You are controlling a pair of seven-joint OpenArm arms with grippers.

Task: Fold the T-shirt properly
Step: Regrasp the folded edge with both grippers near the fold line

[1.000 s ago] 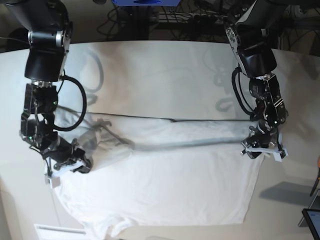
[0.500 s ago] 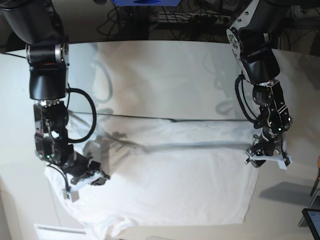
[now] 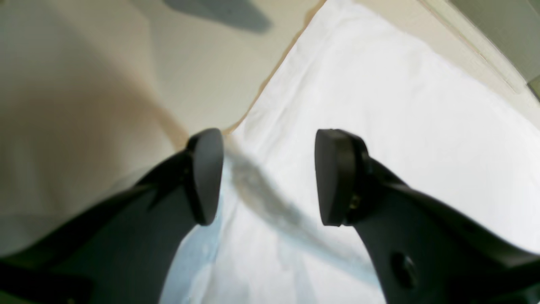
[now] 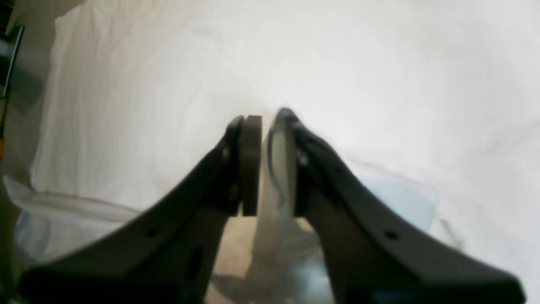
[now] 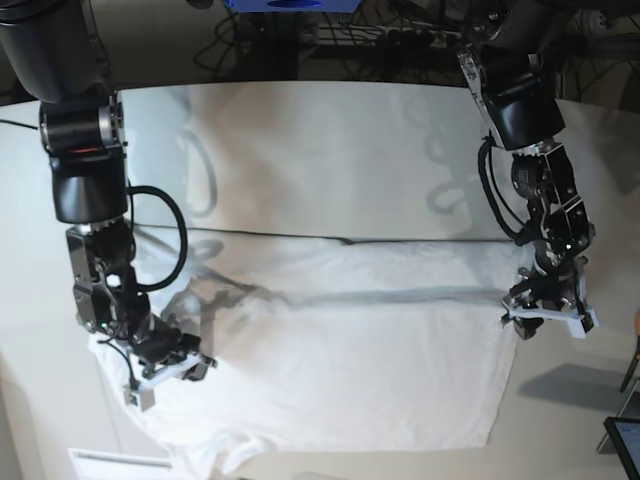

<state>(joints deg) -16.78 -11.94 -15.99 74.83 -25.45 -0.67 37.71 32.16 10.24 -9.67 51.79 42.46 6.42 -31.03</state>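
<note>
The white T-shirt (image 5: pixel 350 360) lies spread on the table, with a fold ridge running across its upper part. My left gripper (image 5: pixel 548 322) hovers over the shirt's right edge. In the left wrist view this gripper (image 3: pixel 270 177) is open wide with nothing between its fingers, and the T-shirt (image 3: pixel 379 105) edge is below it. My right gripper (image 5: pixel 165 375) is low on the shirt's left sleeve area. In the right wrist view its jaws (image 4: pixel 265 164) stand slightly apart, with a thin strip of the T-shirt (image 4: pixel 295 55) still between them.
The off-white table (image 5: pixel 330 150) stretches behind the shirt. A small white paper label (image 5: pixel 115 462) lies at the near left edge. Black cables (image 5: pixel 300 40) hang behind the table. A dark screen corner (image 5: pixel 625 440) shows at the bottom right.
My right gripper has carried the left side of the shirt rightward and toward the near edge, and its jaws have begun to part. My left gripper drifted slightly right and nearer, still open.
</note>
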